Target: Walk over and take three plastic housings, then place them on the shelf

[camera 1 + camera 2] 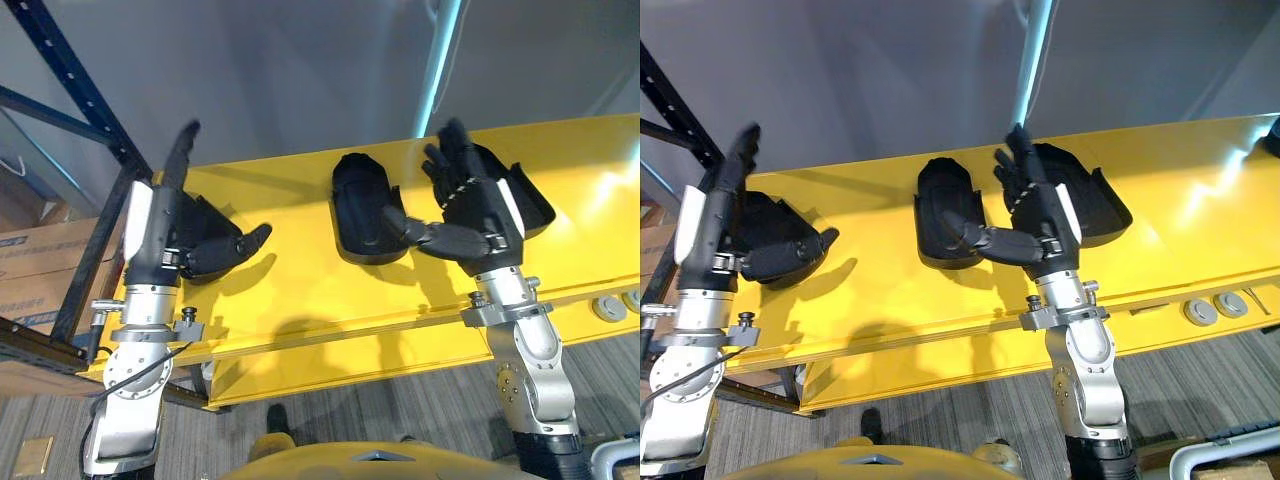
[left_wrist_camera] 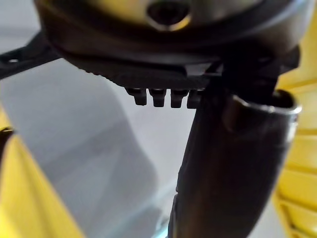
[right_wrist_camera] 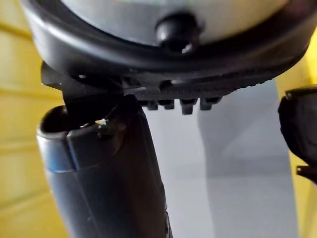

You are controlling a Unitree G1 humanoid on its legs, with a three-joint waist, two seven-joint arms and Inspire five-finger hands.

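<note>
At the left, the left hand [image 1: 170, 235] stands edge-on with fingers straight and holding nothing, the left housing [image 1: 775, 230] just beside its palm on the yellow shelf [image 1: 300, 290]. Right of centre, the right hand [image 1: 478, 205] is spread open and empty over the right housing [image 1: 530, 205]. Its thumb points toward the middle housing [image 1: 360, 200].

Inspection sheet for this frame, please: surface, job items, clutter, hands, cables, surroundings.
Surface: yellow shelf, glossy.
Job's things: three black plastic housings lie on it: left housing, middle housing, right housing.
Clutter: grey discs on the front ledge.
Hands: left hand open, in front of the left housing; right hand open, fingers over the right housing.
Cables: nothing seen on the shelf.
Surroundings: grey wall, dark rack post, cardboard box, carpet.
</note>
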